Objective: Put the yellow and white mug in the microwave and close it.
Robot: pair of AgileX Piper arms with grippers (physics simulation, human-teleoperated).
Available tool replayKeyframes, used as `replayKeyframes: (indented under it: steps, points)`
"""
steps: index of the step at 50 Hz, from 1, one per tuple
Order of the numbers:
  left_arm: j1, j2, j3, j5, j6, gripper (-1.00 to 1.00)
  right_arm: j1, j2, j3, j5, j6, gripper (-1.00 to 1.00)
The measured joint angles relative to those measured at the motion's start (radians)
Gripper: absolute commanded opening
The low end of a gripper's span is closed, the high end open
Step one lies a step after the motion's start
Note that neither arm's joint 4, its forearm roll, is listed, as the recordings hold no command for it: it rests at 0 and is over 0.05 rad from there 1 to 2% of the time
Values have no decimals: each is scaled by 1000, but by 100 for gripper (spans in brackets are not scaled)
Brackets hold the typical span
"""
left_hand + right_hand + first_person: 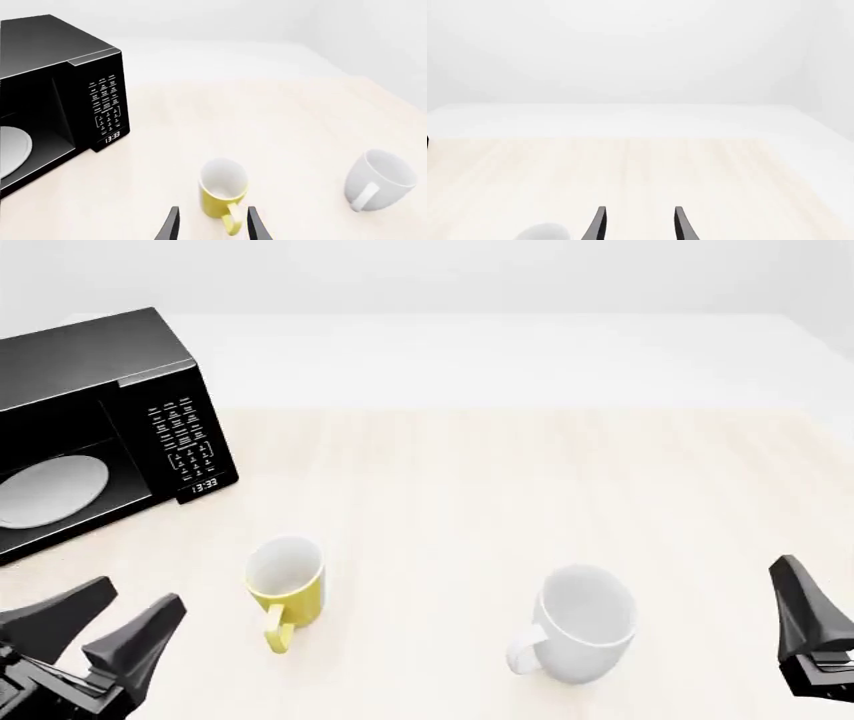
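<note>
**Yellow mug upright near the front edge, microwave open**

While the yellow and white mug (286, 582) stands upright on the pale wooden worktop (534, 470) near its front edge, left of centre, its handle points toward the arms' side. The left gripper (212, 226) hovers to the left of that handle, jaws spread apart and holding nothing. At the worktop's far left corner sits the microwave (94, 390), its cavity showing the white round plate (51, 490); the door itself lies outside the pictures. An all-white mug (582, 624) stands to the right of the yellow one, well apart from it. By the front right corner hangs the right gripper (639, 225), jaws likewise parted and empty.
</note>
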Motion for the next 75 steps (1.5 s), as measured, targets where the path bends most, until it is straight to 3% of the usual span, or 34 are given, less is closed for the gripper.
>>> replayKeyframes:
  steps: [16, 37, 75]
  points:
    - [-19, 294, 27, -243, -58, 100, 0, 0, 0, 1, 0, 100]
    - [-65, 742, 33, -591, -61, 100, 0, -1, 0, 1, 0, 100]
    - [-126, 1252, 34, -979, -102, 100, 0, -2, 0, 1, 0, 100]
